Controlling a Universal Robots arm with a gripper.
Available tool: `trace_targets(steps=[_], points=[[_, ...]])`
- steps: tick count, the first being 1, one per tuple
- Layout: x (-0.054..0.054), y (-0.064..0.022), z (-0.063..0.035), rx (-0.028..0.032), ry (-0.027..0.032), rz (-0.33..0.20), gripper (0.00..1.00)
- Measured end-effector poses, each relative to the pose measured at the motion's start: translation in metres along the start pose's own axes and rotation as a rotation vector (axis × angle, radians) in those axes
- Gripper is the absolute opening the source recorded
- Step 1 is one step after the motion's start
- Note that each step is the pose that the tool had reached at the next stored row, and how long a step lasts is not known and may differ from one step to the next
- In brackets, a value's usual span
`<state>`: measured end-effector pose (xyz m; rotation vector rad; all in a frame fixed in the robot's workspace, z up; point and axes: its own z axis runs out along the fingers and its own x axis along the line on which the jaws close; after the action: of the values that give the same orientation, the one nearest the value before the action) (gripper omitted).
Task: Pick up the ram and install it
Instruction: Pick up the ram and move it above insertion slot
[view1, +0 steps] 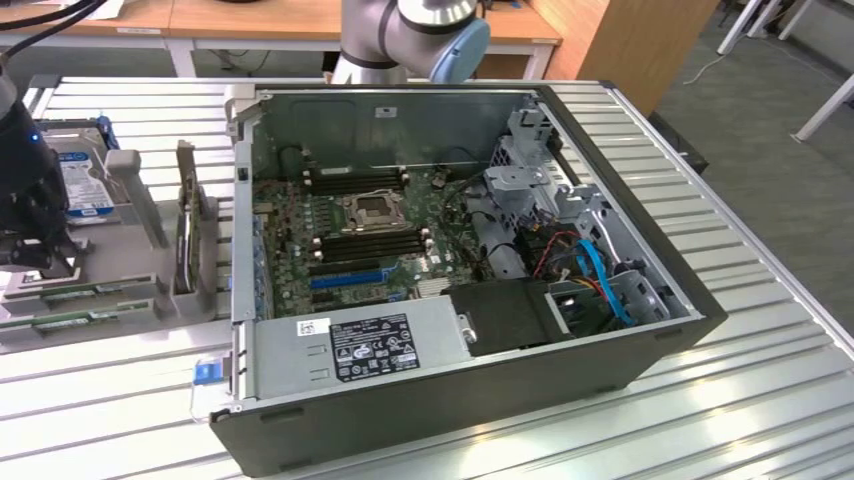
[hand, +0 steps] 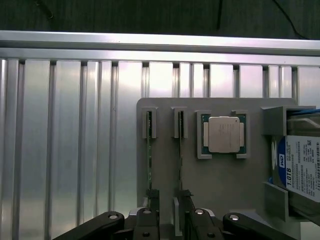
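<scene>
Two ram sticks stand on edge in slots of a grey holder tray (hand: 165, 115). One ram (hand: 149, 155) and the other ram (hand: 180, 155) run side by side as thin green strips. My gripper (hand: 169, 196) hangs open just above their near ends, one fingertip (hand: 153, 194) by the first stick and the other by the second. Nothing is held. In the exterior view the gripper (view1: 40, 265) is at the far left over the rams (view1: 78, 294), beside the open computer case (view1: 641, 330). Black memory slots (view1: 374, 243) lie empty on the motherboard beside the processor socket (view1: 370, 210).
A processor chip (hand: 223, 134) and a hard drive (hand: 300, 170) share the holder tray. A larger green expansion card (view1: 187, 235) stands upright in the tray, at its edge nearest the case. Blue slots (view1: 350, 277), a power supply (view1: 367, 345) and a drive cage (view1: 527, 190) fill the case on the ribbed metal table (view1: 747, 400).
</scene>
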<state>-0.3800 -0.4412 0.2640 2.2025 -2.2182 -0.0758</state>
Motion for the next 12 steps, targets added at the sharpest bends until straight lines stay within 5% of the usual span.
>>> trace_targets(steps=[12], points=[[0.012, 0.0, -0.0002, 0.0, 0.0, 0.0, 0.29]])
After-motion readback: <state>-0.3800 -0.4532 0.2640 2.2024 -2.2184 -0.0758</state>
